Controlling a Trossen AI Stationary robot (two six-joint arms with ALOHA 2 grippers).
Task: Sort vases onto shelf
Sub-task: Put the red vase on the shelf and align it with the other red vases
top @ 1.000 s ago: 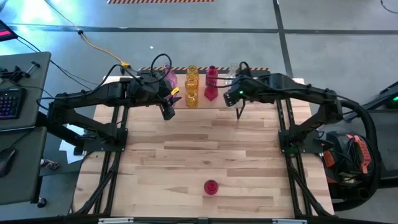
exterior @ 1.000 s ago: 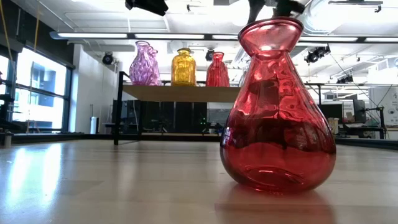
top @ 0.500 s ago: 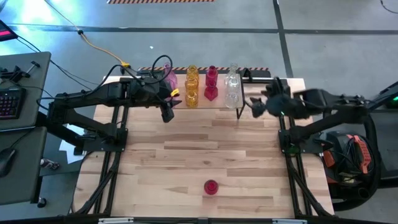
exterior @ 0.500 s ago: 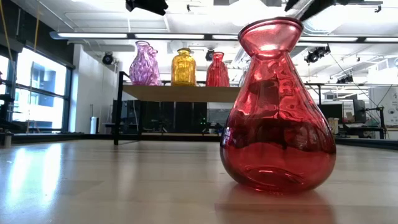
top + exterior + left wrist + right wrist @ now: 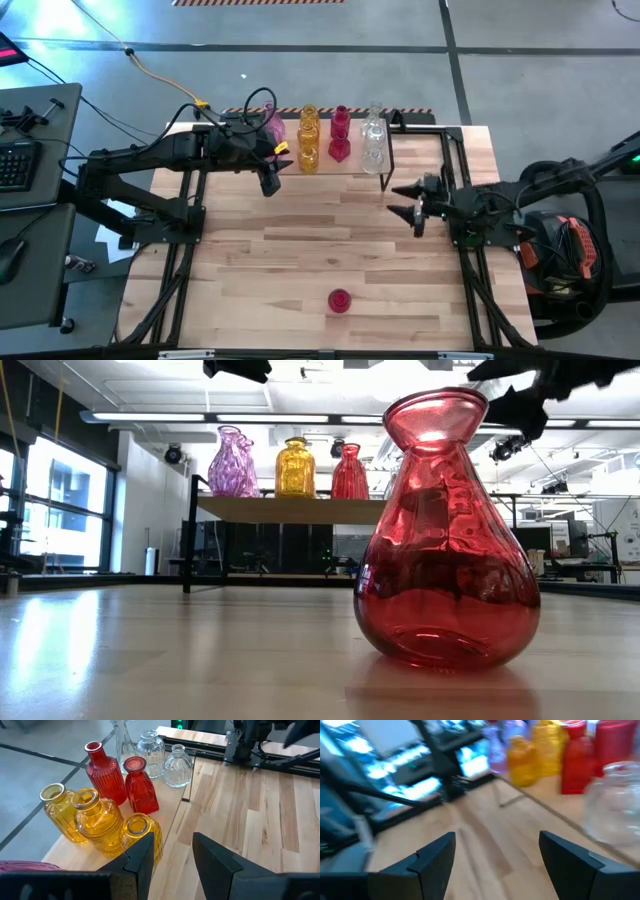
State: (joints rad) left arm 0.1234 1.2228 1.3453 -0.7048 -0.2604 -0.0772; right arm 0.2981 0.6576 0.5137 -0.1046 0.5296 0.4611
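Standing alone near the front edge of the tabletop (image 5: 300, 240), well apart from everything else: one red vase (image 5: 340, 300), not yet sorted. Crowding the shelf (image 5: 352, 168) at the far edge: pink, amber, red and clear vases (image 5: 107, 795), packed touching or nearly so. Hovering over bare wood beside the shelf's near corner: right pincer (image 5: 412, 203), fingers apart and gripping nothing. Waiting by the shelf's other end: left pincer (image 5: 270, 180), fingers parted, also gripping nothing. Risking, on the reach ahead: tipping the round-bodied red vase with an off-centre pinch, or, when placing, nudging the tight cluster and toppling a neighbour off the shelf.
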